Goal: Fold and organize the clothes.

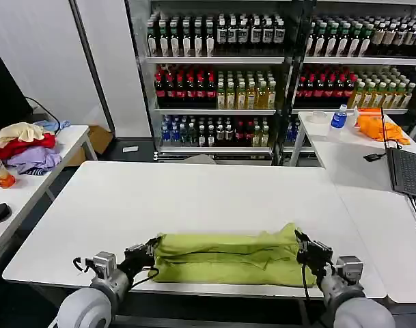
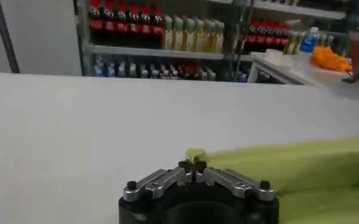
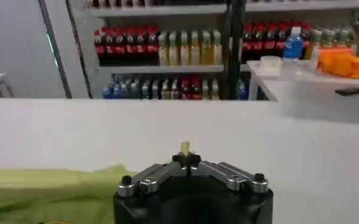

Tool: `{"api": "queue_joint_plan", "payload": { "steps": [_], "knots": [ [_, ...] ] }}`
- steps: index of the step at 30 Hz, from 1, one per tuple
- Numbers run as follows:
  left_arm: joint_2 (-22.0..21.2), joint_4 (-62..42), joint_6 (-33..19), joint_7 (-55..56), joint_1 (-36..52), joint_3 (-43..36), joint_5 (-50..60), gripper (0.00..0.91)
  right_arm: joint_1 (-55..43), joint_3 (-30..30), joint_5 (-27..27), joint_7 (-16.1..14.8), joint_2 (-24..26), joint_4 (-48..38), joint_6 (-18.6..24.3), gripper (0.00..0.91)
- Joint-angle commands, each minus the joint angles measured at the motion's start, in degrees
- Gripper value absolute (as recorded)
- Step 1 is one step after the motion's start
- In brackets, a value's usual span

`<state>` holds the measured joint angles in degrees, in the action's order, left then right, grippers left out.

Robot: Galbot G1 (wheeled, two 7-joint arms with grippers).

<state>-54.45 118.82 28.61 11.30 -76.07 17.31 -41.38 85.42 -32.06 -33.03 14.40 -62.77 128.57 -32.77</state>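
Lime yellow-green soft cloth T-shirt (image 1: pixel 225 258) is lying folded into a long band across the near edge of the white rectangular table (image 1: pixel 194 198), wrinkled, running left to right between the two arms. Left gripper (image 1: pixel 151 249) is sitting at the band's left end, fingers pressed fully together and pinching a corner of the cloth; in the left wrist view a small green tip (image 2: pixel 194 155) is poking up at the closed left gripper (image 2: pixel 192 165). Right gripper (image 1: pixel 304 244) is sitting at the band's right end, likewise clamped tight on the cloth, a sliver of green showing at the right gripper (image 3: pixel 186 159) in the right wrist view. Both grippers are moving, raised a little above the table
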Motion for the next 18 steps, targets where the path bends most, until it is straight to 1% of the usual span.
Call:
{"api": "queue_joint_plan", "payload": {
  "steps": [1, 4, 11, 12, 13, 14, 15, 16, 17, 18],
  "knots": [
    [-0.7, 0.5, -0.6, -0.3, -3.4, -0.7, 2.2, 0.03, 4.3, -1.6, 0.8, 0.0, -0.7, 1.8, 0.1, 0.0],
    [-1.7, -1.0, -0.7, -0.4, -2.5, -1.8, 2.9, 0.02, 4.8, -1.4, 1.8, 0.3, -1.3, 0.9, 0.1, 0.0],
    [-2.8, -4.3, -1.8, -0.6, -0.4, -3.6, 5.4, 0.03, 4.4, 0.6, 3.8, 0.6, -2.9, -1.0, 0.2, 0.0],
    [-2.9, -4.6, -1.8, -0.6, -0.2, -3.6, 5.4, 0.06, 4.3, 0.9, 4.0, 0.6, -3.0, -1.1, 0.2, 0.0],
    [-3.0, -4.6, -1.8, -0.6, -0.1, -3.7, 5.4, 0.202, 4.2, 1.1, 4.2, 0.5, -3.1, -1.2, 0.2, 0.0],
    [-3.1, -4.6, -1.8, -0.7, 0.0, -3.7, 5.4, 0.322, 4.1, 1.3, 4.6, 0.5, -3.2, -1.3, 0.1, 0.0],
    [-3.2, -4.6, -1.7, -0.8, 0.0, -3.6, 5.4, 0.494, 4.1, 1.4, 4.8, 0.5, -3.3, -1.3, -0.1, 0.111],
    [-3.3, -4.6, -1.6, -0.8, -0.1, -3.5, 5.4, 0.907, 4.2, 1.5, 5.0, 0.4, -3.3, -1.2, -0.3, 0.766],
    [-3.5, -4.4, -1.5, -0.9, -0.2, -3.2, 5.4, 0.907, 4.3, 1.6, 5.8, 0.2, -3.3, -1.1, -0.4, 0.907],
    [-3.6, -4.3, -1.4, -0.9, -0.4, -3.0, 5.4, 0.907, 4.5, 1.6, 6.2, 0.2, -3.3, -1.0, -0.4, 0.907]
  ]
}}
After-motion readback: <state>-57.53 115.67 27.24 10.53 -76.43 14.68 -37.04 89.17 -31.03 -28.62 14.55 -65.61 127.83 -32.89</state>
